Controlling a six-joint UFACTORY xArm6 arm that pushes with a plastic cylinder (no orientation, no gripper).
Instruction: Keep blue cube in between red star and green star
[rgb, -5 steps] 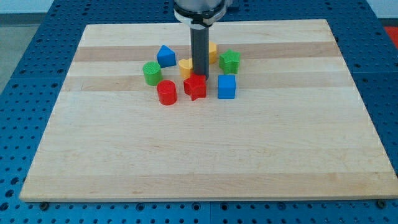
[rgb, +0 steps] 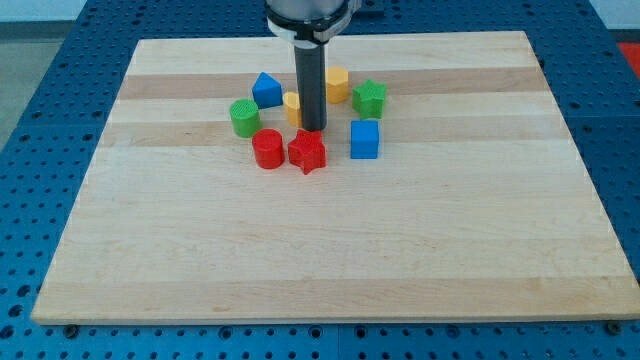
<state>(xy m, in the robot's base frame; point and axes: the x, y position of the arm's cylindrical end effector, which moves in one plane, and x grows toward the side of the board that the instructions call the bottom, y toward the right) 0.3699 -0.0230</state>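
The blue cube (rgb: 365, 139) sits just right of the board's upper middle. The green star (rgb: 369, 97) lies directly above it, a small gap apart. The red star (rgb: 307, 151) lies to the cube's left and slightly lower, close to a red cylinder (rgb: 268, 149). My tip (rgb: 313, 128) stands just above the red star's top edge, left of the blue cube. The rod hides part of a yellow block (rgb: 292, 106) behind it.
A green cylinder (rgb: 244, 117) and a blue triangular block (rgb: 267, 89) lie at the cluster's left. A second yellow block (rgb: 338, 83) sits right of the rod, near the green star. The wooden board (rgb: 320, 240) rests on a blue perforated table.
My tip has moved slightly left. The red star has slid left and down, now close to the red cylinder. The gap between the red star and blue cube has widened.
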